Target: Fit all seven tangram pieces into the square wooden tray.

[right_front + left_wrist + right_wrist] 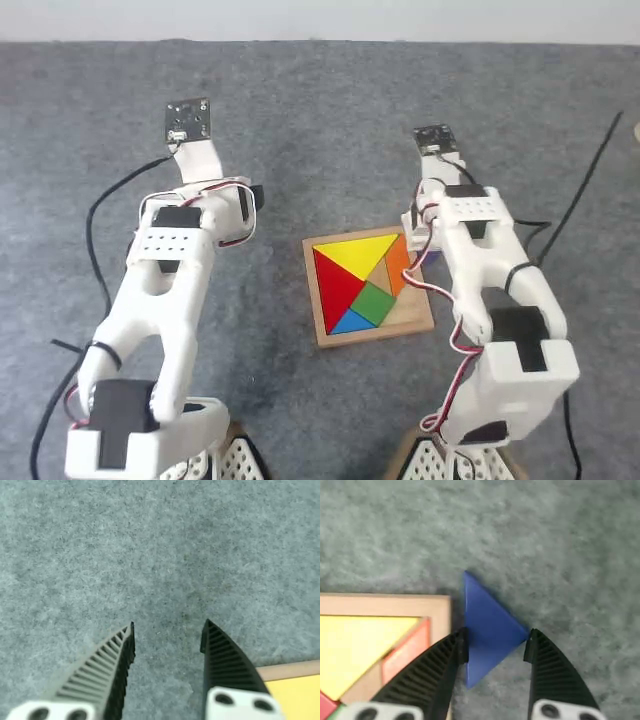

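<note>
A black cable (592,170) trails across the grey felt mat (300,120).

Fuzzy cloth covers the bench (300,120). The tray (375,335) is smooth pale wood, the blue triangle (487,625) beside it matt, the right tool (496,640) ribbed black plastic.

Soft, even light falls from above on the grey felt tabletop (300,120). It is bright in the high view, with a pale band along the top of the frame. The white plastic arms (160,290) cast faint, diffuse shadows beside them. In the right wrist view, a narrow dark shadow lies between the blue triangular piece (487,625) and the square wooden tray (385,602).
</note>
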